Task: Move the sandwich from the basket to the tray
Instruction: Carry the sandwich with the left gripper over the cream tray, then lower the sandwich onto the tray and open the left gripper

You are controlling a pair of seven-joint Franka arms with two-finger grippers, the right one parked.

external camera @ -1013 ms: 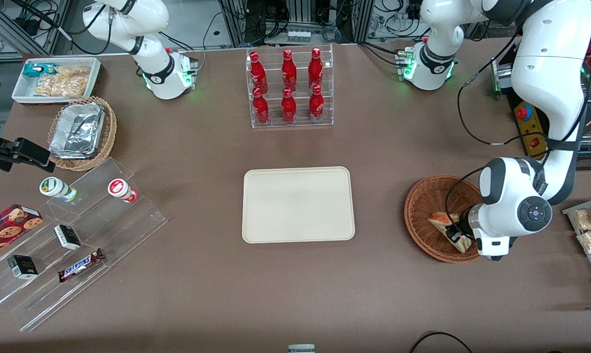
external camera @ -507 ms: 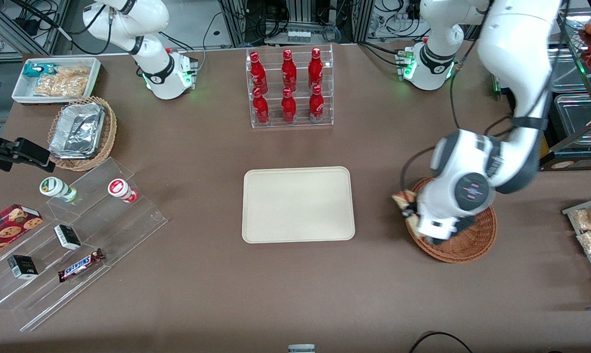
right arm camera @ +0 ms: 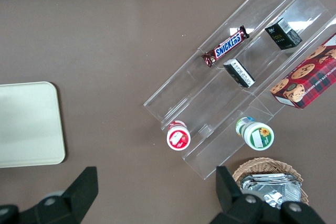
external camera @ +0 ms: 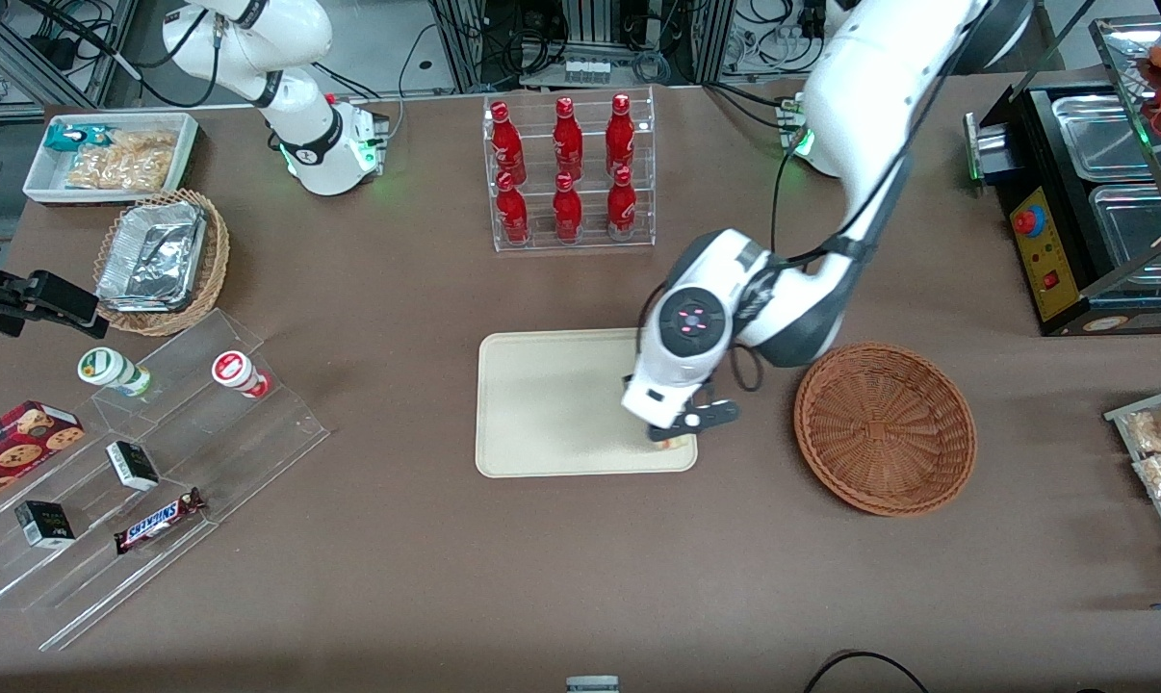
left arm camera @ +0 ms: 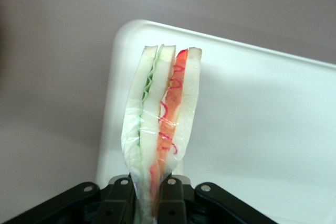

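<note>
The gripper (left arm camera: 152, 195) is clamped on the sandwich (left arm camera: 163, 124), its black fingers (left arm camera: 170, 198) pinching the narrow end of the clear-wrapped wedge. The sandwich is soft and triangular: pale bread slices stand on edge, with a crinkled light green layer in one seam and a red layer in the other, all under glossy plastic film. It hangs from the gripper over a rounded corner of the tray (left arm camera: 273, 129).

In the front view the gripper (external camera: 675, 433) is above the tray's (external camera: 552, 404) edge nearest the basket (external camera: 884, 428), at the corner closer to the front camera; only a sliver of the sandwich (external camera: 674, 443) shows under it. The tray is one flat, smooth, cream-beige rectangle with rounded corners and a low rim. The basket sits on the brown tabletop (external camera: 446, 577) beside the gripper, toward the working arm's end: one round, shallow bowl of reddish-brown woven wicker, with nothing in it.

Farther from the front camera than the gripper stands a clear plastic rack (external camera: 569, 173) holding six glossy red bottles (external camera: 567, 140) in two rows of three. Well away from the gripper, toward the parked arm's end, a stepped clear stand (external camera: 157, 462) carries two round-lidded cups (external camera: 232, 371), two small dark boxes (external camera: 130, 464) and one chocolate bar (external camera: 159, 520). Near it are one paler wicker basket of crumpled foil containers (external camera: 157, 255), one white bin of snack bags (external camera: 109, 154) and one red cookie box (external camera: 12, 448).
</note>
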